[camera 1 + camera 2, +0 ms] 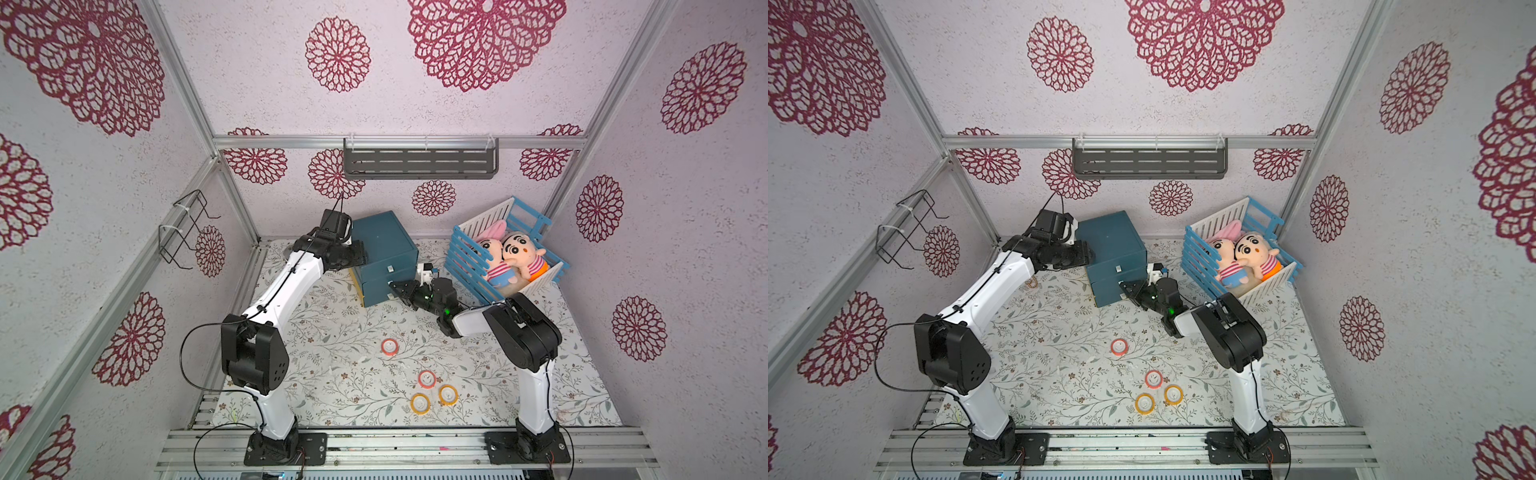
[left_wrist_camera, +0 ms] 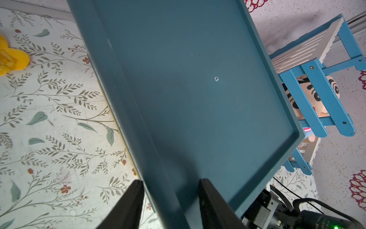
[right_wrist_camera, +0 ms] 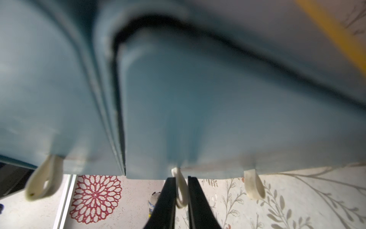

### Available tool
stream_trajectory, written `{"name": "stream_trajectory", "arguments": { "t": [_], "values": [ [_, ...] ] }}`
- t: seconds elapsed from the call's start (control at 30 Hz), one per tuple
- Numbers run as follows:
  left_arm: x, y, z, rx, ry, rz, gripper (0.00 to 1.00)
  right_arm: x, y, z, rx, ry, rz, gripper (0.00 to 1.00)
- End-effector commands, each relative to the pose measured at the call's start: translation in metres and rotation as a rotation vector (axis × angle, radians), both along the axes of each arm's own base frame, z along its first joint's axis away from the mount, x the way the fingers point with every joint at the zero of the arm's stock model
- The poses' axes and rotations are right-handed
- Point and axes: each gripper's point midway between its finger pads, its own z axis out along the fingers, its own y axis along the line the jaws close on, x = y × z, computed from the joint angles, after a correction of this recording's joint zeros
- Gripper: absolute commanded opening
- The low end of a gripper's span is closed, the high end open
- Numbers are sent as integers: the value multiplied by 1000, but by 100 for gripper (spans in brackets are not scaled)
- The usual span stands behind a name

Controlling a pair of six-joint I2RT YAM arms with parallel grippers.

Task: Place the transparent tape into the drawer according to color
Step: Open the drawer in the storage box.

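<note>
Presently, item by item:

- Cabinet point(image 1: 380, 237): teal, far centre of the floral mat point(image 1: 332, 324), drawer fronts facing near and right.
- Left gripper point(image 1: 362, 255): at the cabinet's upper left edge. In the left wrist view its fingers point(image 2: 128, 204) are spread astride that edge, one down the side and one over the recessed top. Whether they press on it, I cannot tell.
- Right gripper point(image 1: 392, 286): low at the front of the lower drawer point(image 1: 376, 293). In the right wrist view the gripper point(image 3: 181, 178) has both fingers closed in on a white loop point(image 3: 181, 190) hanging from the drawer's edge, pinching it between them.
- Far red tape point(image 1: 390, 347): flat on the mat, mid-table, alone, well apart from the cabinet.
- Near red tape point(image 1: 427, 379): flat, nearer and a little to the right.
- Left yellow tape point(image 1: 420, 403) and right yellow tape point(image 1: 448, 394): flat, just beside each other and just near of the near red tape, the three in a loose cluster. No gripper is near any of the four.
- Crate point(image 1: 465, 257): blue and white slats, far right, tilted, with two plush dolls point(image 1: 511, 255) inside.
- Shelf point(image 1: 419, 164): grey, slotted, on the far wall.
- Wire rack point(image 1: 183, 232): black, on the left wall.
- Yellow object point(image 2: 11, 59): on the mat left of the cabinet, shape unclear.
</note>
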Motion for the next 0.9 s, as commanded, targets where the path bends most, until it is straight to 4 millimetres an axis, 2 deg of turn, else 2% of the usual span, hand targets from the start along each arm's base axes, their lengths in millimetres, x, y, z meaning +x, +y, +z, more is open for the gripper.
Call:
{"name": "stream_trajectory", "arguments": {
  "t": [0.0, 0.1, 0.3, 0.5, 0.87],
  "values": [
    [-8, 4, 5, 8, -4, -13, 51, 11, -4, 11, 17, -29, -37, 8],
    [-9, 4, 6, 8, -5, -13, 51, 11, -4, 12, 19, -28, -38, 0],
    [-9, 5, 7, 10, -6, -14, 51, 5, -7, 12, 21, -25, -36, 0],
    [-8, 5, 5, 13, -4, -16, 51, -12, -14, 16, 31, -14, -28, 0],
    [-8, 4, 4, 12, -4, -17, 51, -56, -30, 19, 16, 3, -12, 0]
  ]
}}
